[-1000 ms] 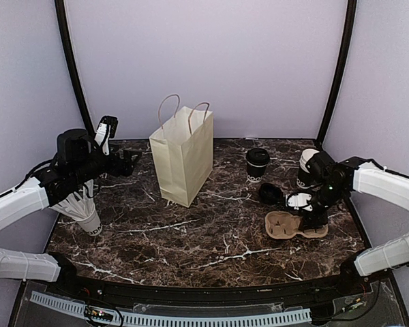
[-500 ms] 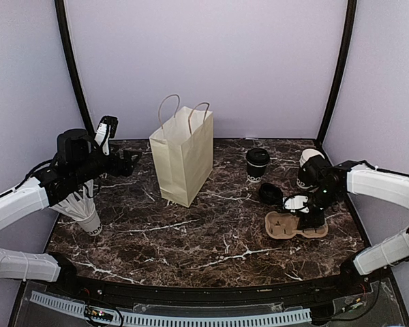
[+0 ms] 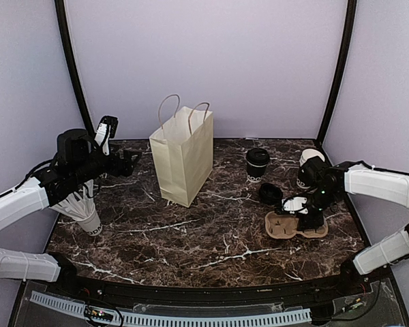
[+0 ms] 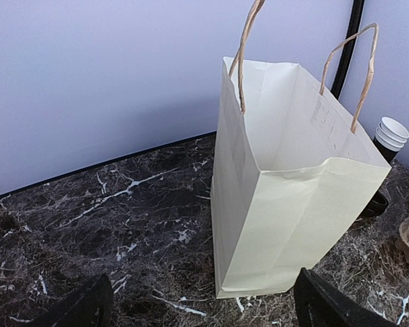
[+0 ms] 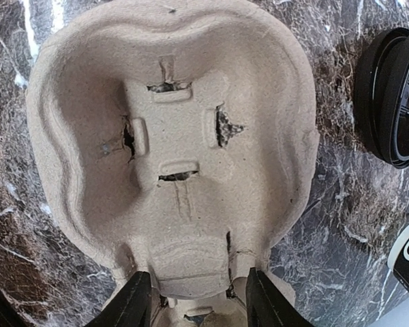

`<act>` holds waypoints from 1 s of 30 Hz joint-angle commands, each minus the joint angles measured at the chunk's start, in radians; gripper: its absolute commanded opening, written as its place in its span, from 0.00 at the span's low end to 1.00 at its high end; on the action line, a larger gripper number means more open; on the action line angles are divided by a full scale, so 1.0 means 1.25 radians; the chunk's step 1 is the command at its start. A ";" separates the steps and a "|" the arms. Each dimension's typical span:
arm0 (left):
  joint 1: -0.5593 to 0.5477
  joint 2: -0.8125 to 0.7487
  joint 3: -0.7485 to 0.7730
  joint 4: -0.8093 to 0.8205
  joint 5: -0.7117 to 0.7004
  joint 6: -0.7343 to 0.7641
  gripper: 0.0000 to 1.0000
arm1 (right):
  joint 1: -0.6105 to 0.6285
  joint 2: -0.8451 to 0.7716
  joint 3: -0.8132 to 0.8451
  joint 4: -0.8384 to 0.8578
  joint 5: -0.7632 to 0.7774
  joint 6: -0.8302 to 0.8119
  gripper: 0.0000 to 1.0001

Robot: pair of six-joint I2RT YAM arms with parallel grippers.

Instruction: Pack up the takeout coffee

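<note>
right tool (image 5: 195, 303) closes in on the tray (image 5: 170, 136)
in the last second it has eased left to straddle the tray's narrow waist, on the right of the counter (image 3: 191, 231); whether it grips yet i cannot tell, though a lift looks near. left tool (image 4: 208, 303) hangs released, empty.

A dark brown marble-patterned tabletop (image 3: 191, 231) veined in white spans the booth, its curved near edge trimmed with a black rim and a white perforated strip (image 3: 170, 319). Behind it rises a plain pale lilac back wall (image 3: 204, 61), flanked by two black curved struts (image 3: 71, 75) and matching side panels (image 3: 20, 82). The light is soft and even, the shadows faint
</note>
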 commanded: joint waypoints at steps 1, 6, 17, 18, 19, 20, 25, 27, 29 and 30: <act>0.005 -0.016 0.013 0.006 0.011 0.010 0.95 | -0.001 0.012 -0.004 -0.003 -0.009 -0.005 0.49; 0.005 -0.015 0.013 0.006 0.011 0.010 0.95 | -0.002 0.023 -0.004 0.005 -0.005 0.000 0.47; 0.005 -0.021 0.013 0.006 0.011 0.014 0.95 | -0.001 -0.029 0.048 -0.080 -0.022 0.029 0.34; 0.005 -0.022 0.013 0.007 0.011 0.016 0.95 | -0.001 -0.045 0.056 -0.095 -0.025 0.031 0.34; 0.006 -0.023 0.013 0.008 0.011 0.023 0.95 | -0.001 -0.063 0.063 -0.106 -0.029 0.034 0.34; 0.005 -0.023 0.014 0.009 0.023 0.026 0.95 | -0.001 -0.080 0.068 -0.120 -0.034 0.037 0.34; 0.005 -0.002 0.104 -0.030 0.065 0.012 0.95 | -0.001 -0.148 0.073 -0.132 -0.070 0.067 0.34; 0.005 0.033 0.170 -0.083 0.063 0.004 0.93 | -0.001 -0.162 0.069 -0.126 -0.080 0.077 0.34; 0.006 0.082 0.249 -0.139 0.058 -0.005 0.93 | -0.001 -0.170 0.065 -0.116 -0.086 0.084 0.34; 0.005 0.101 0.301 -0.160 0.060 -0.006 0.92 | -0.001 -0.172 0.064 -0.108 -0.088 0.087 0.34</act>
